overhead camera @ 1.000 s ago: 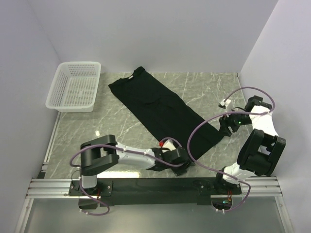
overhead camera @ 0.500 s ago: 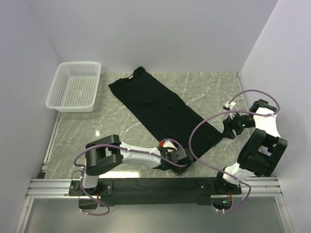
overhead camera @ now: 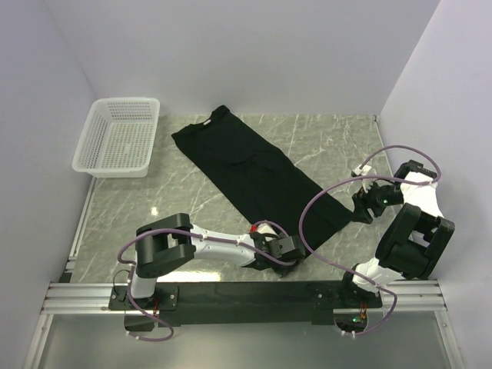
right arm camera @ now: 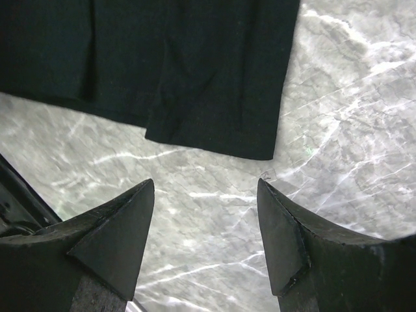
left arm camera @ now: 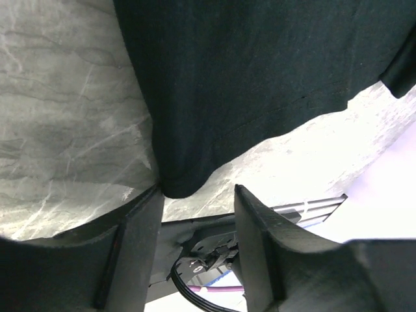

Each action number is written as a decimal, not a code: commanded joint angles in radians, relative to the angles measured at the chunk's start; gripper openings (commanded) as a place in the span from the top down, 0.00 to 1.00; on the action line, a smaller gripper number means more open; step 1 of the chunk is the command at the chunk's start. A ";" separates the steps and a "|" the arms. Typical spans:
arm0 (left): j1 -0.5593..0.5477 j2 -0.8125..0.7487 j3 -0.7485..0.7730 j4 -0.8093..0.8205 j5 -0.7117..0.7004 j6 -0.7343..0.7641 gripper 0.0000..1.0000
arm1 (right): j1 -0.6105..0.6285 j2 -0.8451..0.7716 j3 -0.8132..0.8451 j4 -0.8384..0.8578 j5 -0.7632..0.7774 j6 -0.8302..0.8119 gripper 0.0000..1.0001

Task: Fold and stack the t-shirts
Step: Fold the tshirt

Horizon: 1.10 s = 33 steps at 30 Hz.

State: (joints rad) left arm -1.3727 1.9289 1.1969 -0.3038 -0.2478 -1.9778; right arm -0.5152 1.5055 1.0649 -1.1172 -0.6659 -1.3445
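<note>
A black t-shirt (overhead camera: 254, 165) lies flat and diagonal on the marble table (overhead camera: 177, 204), collar toward the far left and hem toward the near right. My left gripper (overhead camera: 287, 257) sits low at the near corner of the hem. In the left wrist view the t-shirt (left arm camera: 260, 58) fills the top, and its rounded corner reaches the open left gripper (left arm camera: 197, 190) right by the left fingertip. My right gripper (overhead camera: 361, 206) hovers beside the hem's right corner. In the right wrist view the t-shirt (right arm camera: 195, 65) ends just ahead of the open, empty right gripper (right arm camera: 205, 183).
A white mesh basket (overhead camera: 119, 138) stands at the far left of the table. White walls close in on the left, back and right. The arms' mounting rail (overhead camera: 246, 296) runs along the near edge, with purple cables looping over the shirt's hem.
The right gripper has drifted slightly right and nearer, away from the hem corner. The left arm has nudged a little right at the near corner. The shirt has not moved.
</note>
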 commanded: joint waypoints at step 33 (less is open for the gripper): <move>0.007 0.065 -0.073 -0.138 -0.047 0.056 0.45 | -0.008 -0.004 0.012 -0.082 0.032 -0.194 0.29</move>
State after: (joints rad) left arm -1.3674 1.9079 1.1473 -0.2520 -0.2596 -1.9507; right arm -0.5152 1.5078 1.0603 -1.1755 -0.6212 -1.5200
